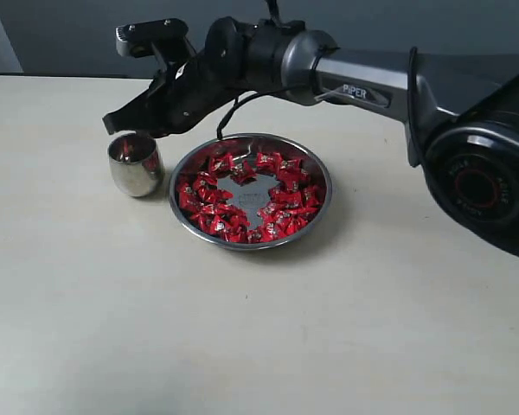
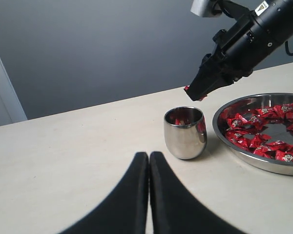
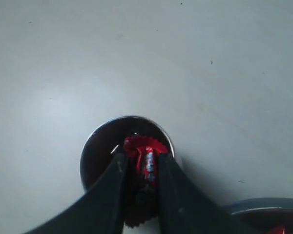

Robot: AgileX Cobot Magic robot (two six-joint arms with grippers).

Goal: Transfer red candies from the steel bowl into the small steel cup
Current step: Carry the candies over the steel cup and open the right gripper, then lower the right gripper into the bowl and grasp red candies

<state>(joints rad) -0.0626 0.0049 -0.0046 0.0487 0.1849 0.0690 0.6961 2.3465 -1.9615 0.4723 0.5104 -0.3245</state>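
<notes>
Right wrist view: right tool [image 3: 139,158] is nearly closed, pinching one red candy [image 3: 146,155] btwn its fingers. The small steel cup [image 3: 100,146] sits directly under the tips, approx. half its rim hidden by the fingers. The steel bowl [image 3: 263,204] is cut off at the frame edge, just a sliver of rim back toward the tool's wrist.

Exterior view: right tool [image 1: 112,124] hangs just above the cup [image 1: 136,164]. The held candy can't be made out here. Bowl [image 1: 323,192] w/ the other red candies [image 1: 242,203] lies beside the cup on the desk [image 1: 242,346], under the arm.

Left wrist view: left tool [image 2: 149,157] fully closed, holding nothing, w/ the cup [image 2: 185,132] ahead of its tips. Red shows inside the cup, candy or reflection unclear. Bowl partly cropped.
</notes>
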